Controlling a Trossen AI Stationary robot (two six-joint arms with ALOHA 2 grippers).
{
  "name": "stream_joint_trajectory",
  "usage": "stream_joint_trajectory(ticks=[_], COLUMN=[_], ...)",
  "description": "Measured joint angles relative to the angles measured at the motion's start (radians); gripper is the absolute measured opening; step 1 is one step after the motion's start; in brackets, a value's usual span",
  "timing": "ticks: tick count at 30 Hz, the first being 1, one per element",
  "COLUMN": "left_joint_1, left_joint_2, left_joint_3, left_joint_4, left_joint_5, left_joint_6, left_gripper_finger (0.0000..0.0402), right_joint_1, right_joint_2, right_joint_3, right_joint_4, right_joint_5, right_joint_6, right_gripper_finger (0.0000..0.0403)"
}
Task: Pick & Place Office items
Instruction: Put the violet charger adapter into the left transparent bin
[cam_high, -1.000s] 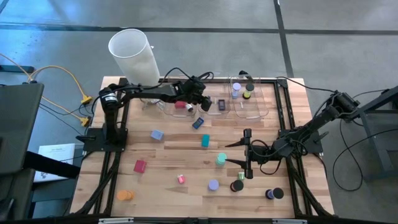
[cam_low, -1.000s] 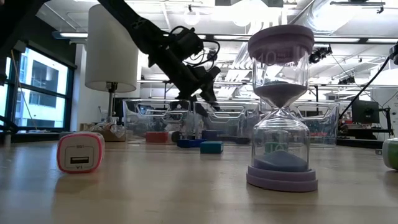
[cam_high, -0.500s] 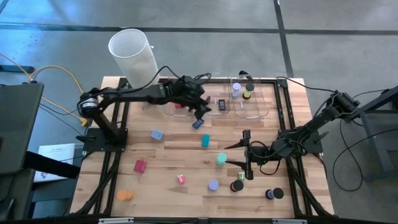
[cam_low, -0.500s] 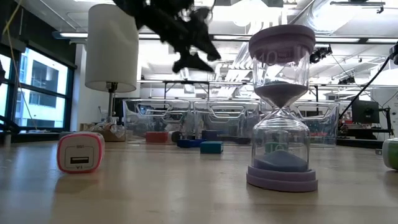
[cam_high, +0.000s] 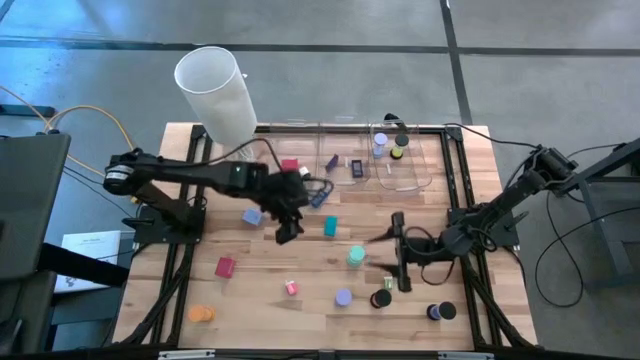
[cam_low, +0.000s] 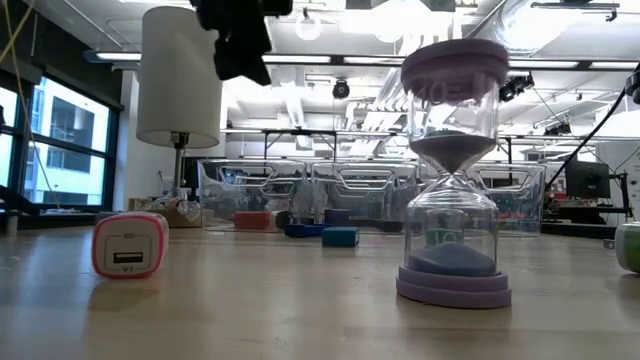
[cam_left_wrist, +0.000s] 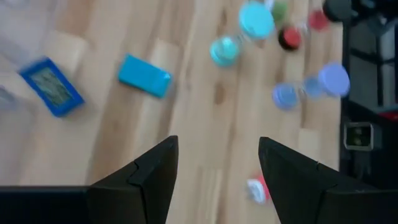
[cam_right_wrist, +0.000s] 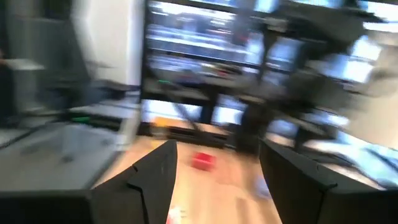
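Note:
My left gripper (cam_high: 287, 230) (cam_left_wrist: 217, 146) hangs open and empty above the middle of the table, between a lavender block (cam_high: 252, 216) and a teal block (cam_high: 330, 227) (cam_left_wrist: 144, 76). A dark blue flat rectangle (cam_high: 318, 198) (cam_left_wrist: 53, 87) lies flat just short of the bins. One red block (cam_high: 290, 165) lies in the left clear bin. My right gripper (cam_high: 388, 260) (cam_right_wrist: 217, 149) is part open and high over the table's right half, beside a mint hourglass (cam_high: 355, 257). A second red block (cam_high: 225, 267), a pink block (cam_high: 291, 288) (cam_low: 130, 245) and an orange disc (cam_high: 202, 313) sit on the near left.
Three clear bins (cam_high: 400, 172) (cam_low: 360, 190) stand in a row at the far edge, and a tall white cylinder (cam_high: 215, 90) stands at the far left corner. A lavender hourglass (cam_high: 343, 297) (cam_low: 450, 170), a black-and-red round piece (cam_high: 381, 298) and a dark blue one (cam_high: 440, 312) stand near the front right.
My left gripper has risen from the bins at the far edge and swung toward the near edge and the left, now over the middle of the table. The red block stays in the left bin. My right gripper has shifted a little toward the near edge.

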Motion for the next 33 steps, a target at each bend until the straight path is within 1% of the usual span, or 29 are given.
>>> stream_joint_trajectory(ticks=[1, 3, 9, 11, 14, 16, 17, 20, 23, 24, 26, 28, 31, 33], left_joint_1=[-0.016, -0.044, -0.093, -0.107, -0.129, -0.144, -0.151, -0.173, -0.194, -0.201, -0.215, -0.227, -0.241, -0.245], left_joint_2=[0.004, 0.011, 0.011, 0.011, 0.011, 0.011, 0.011, 0.011, 0.011, 0.011, 0.011, 0.011, 0.011, 0.011], left_joint_3=[0.000, 0.001, 0.000, 0.000, 0.000, 0.000, 0.000, 0.000, 0.000, 0.000, 0.000, 0.000, 0.000, 0.000], left_joint_4=[0.007, 0.011, -0.012, -0.013, -0.014, -0.015, -0.026, -0.130, -0.291, -0.351, -0.458, -0.530, -0.552, -0.549], left_joint_5=[-0.006, -0.032, -0.081, -0.083, -0.083, -0.084, -0.083, -0.052, -0.052, -0.066, -0.121, -0.177, -0.231, -0.239], left_joint_6=[-0.012, -0.025, -0.026, -0.028, -0.030, -0.044, -0.056, -0.119, -0.156, -0.132, -0.031, 0.047, 0.061, 0.081], left_gripper_finger=[0.0216, 0.0216, 0.0216, 0.0216, 0.0216, 0.0216, 0.0216, 0.0216, 0.0216, 0.0216, 0.0216, 0.0216, 0.0216, 0.0216], right_joint_1=[0.000, 0.000, 0.001, 0.003, 0.003, 0.000, 0.000, 0.004, 0.008, 0.008, 0.008, 0.008, 0.008, 0.008], right_joint_2=[0.000, 0.000, 0.000, -0.001, -0.002, -0.002, -0.002, -0.002, -0.002, -0.002, -0.002, -0.002, -0.002, -0.002], right_joint_3=[0.000, 0.000, 0.013, 0.032, 0.066, 0.079, 0.082, 0.083, 0.083, 0.083, 0.083, 0.083, 0.083, 0.083], right_joint_4=[-0.002, -0.005, -0.015, -0.063, -0.207, -0.261, -0.262, -0.247, -0.248, -0.248, -0.249, -0.249, -0.248, -0.247], right_joint_5=[0.051, 0.094, 0.120, 0.159, 0.256, 0.273, 0.274, 0.275, 0.274, 0.271, 0.257, 0.254, 0.253, 0.253], right_joint_6=[0.002, -0.003, 0.013, 0.031, 0.090, 0.129, 0.136, 0.137, 0.136, 0.136, 0.136, 0.137, 0.137, 0.136], right_gripper_finger=[0.0217, 0.0217, 0.0217, 0.0217, 0.0217, 0.0217, 0.0217, 0.0217, 0.0217, 0.0217, 0.0217, 0.0217, 0.0217, 0.0217])
